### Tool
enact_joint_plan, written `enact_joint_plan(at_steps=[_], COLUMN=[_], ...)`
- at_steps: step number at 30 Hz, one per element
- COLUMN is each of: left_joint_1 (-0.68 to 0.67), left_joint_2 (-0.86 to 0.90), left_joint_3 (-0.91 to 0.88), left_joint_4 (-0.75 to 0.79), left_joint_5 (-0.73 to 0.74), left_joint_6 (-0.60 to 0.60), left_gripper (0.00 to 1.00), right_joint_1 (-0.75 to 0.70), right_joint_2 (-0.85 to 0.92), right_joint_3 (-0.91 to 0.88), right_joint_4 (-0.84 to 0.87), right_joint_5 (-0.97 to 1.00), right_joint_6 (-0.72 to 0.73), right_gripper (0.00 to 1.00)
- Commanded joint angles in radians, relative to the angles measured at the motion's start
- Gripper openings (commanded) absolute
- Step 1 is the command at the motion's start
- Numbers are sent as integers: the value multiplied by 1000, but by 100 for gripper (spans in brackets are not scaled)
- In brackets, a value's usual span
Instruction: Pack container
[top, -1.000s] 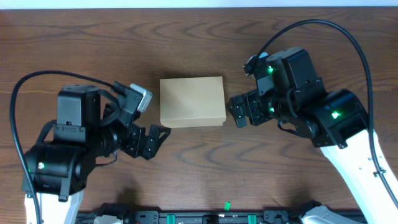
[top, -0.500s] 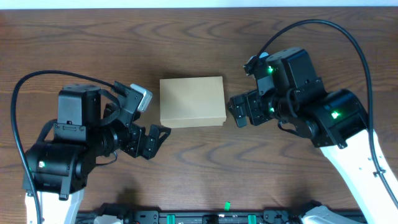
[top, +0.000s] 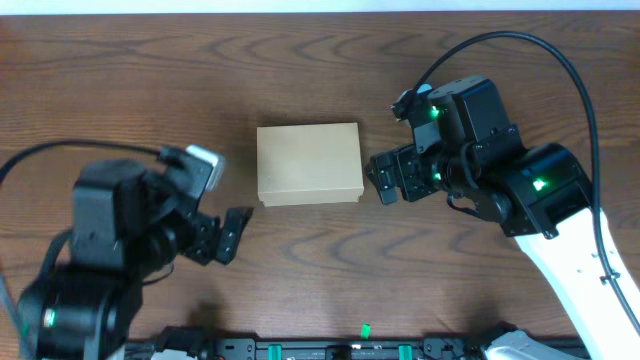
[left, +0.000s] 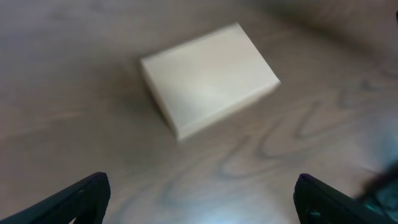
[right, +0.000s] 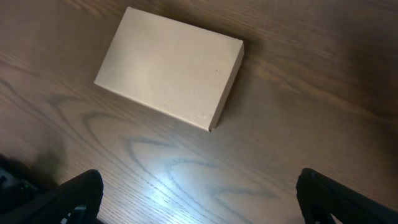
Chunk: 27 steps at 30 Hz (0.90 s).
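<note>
1. The container (top: 309, 164), a plain tan cardboard box, lies flat on the dark wood-grain worktop (top: 330, 60) near its middle. Its lid is closed, and in the overhead view its long sides run left to right.
2. Nothing rests on the container and nothing touches it. Bare worktop shows along all four of its sides.
3. The right fingers (top: 384, 190) stand just beside the container's right short edge and point toward it. They are spread wide and grasp nothing.
4. In the right wrist view the container (right: 168, 68) sits ahead of the two dark fingertips in the lower corners, with only worktop between those tips.
5. The left fingers (top: 236, 219) are near the container's lower left corner, a little apart from it. They too are spread wide and empty.
6. In the left wrist view, which is blurred, the container (left: 208, 78) lies ahead, turned at an angle. The fingertips frame bare worktop in the lower corners.
7. A black cable (top: 520, 45) arcs over the right arm, whose housing shows small green lights.
8. A dark rail (top: 330, 350) runs along the near edge of the worktop.
</note>
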Motion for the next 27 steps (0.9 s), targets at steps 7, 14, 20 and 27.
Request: enact_joint_plan(at_steps=[7, 14, 20, 27], left_joint_1=[128, 150, 150, 150], left_joint_2=[-328, -575, -729, -838], left_joint_3=[-303, -599, -811, -973], left_joint_4=[127, 263, 386, 457], left_joint_5=[-136, -136, -136, -124], left_joint_6=[-81, -156, -171, -252], left_gripper=[95, 95, 95, 95], right_joint_1=[-10, -10, -10, -10], right_joint_2=[0, 0, 0, 0], right_joint_3=[11, 11, 11, 11], right_joint_4=[-3, -3, -3, -3], right_joint_5=[9, 9, 9, 9], right_joint_6=[-4, -4, -4, -4], right_gripper=[99, 99, 99, 99])
